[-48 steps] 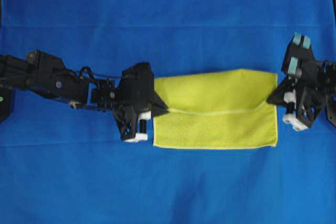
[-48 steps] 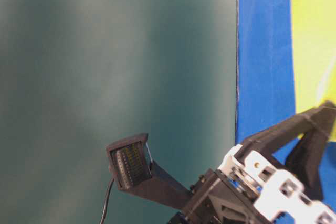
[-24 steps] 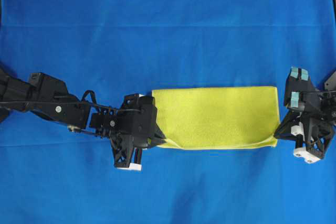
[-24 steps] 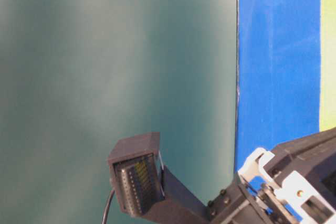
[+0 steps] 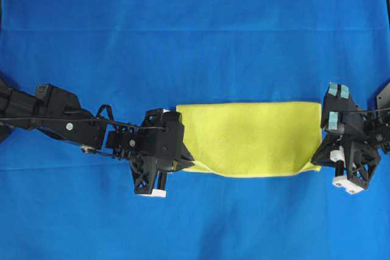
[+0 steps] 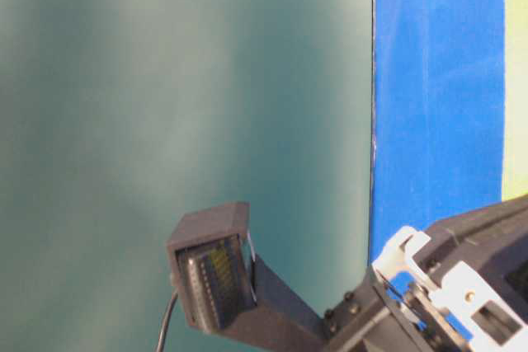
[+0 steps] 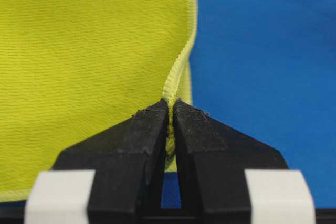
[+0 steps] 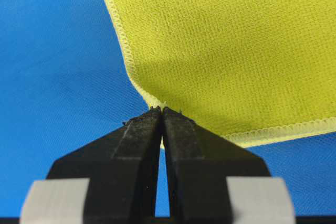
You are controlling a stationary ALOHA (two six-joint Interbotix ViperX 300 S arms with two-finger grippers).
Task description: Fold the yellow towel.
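The yellow towel (image 5: 250, 138) lies folded in half as a wide rectangle on the blue cloth, its near edge sagging between two pinched corners. My left gripper (image 5: 187, 164) is shut on the towel's near-left corner; in the left wrist view the hem (image 7: 178, 72) rises into the closed tips of the left gripper (image 7: 170, 104). At the towel's near-right corner, my right gripper (image 5: 315, 162) is shut on the hem, as the right wrist view shows: the tips of the right gripper (image 8: 161, 110) meet on the towel (image 8: 236, 45) edge. The table-level view shows a yellow strip of towel (image 6: 516, 80) at its right edge.
A blue cloth (image 5: 195, 35) covers the whole table. In the table-level view, a dark green wall (image 6: 181, 80) fills the left and part of an arm (image 6: 396, 294) with its wrist camera sits low in the frame.
Both grippers have carried the towel's far edge toward the near edge, closing the fold. In the last half second the right gripper shifted slightly left and the towel settled.
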